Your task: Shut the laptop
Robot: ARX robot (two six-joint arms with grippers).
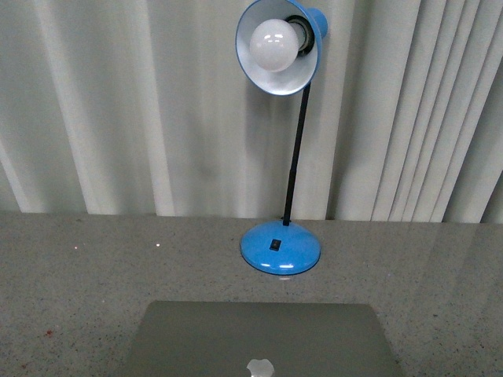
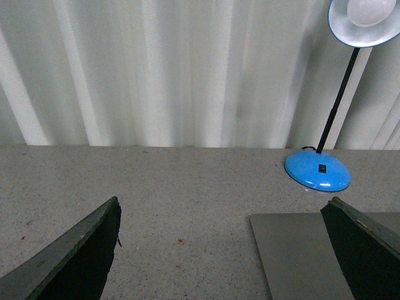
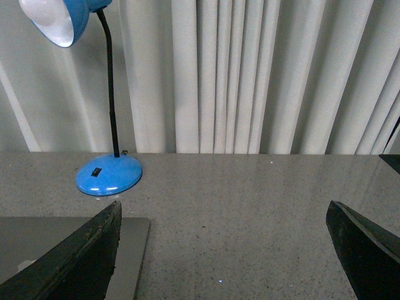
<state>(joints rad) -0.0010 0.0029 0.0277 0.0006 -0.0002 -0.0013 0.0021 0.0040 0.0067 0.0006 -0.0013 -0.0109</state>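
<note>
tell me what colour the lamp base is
Bright blue, with a small black switch on top. The lamp base shows best in the front view.

Even, soft light; mild blur

Grey speckled table [image 1: 86, 267] runs to pale pleated curtains [image 1: 118, 102] at the far edge. Blue desk lamp [image 1: 280, 247] stands far center, black stem, shade up top with white bulb [image 1: 275, 43], unlit.
</note>
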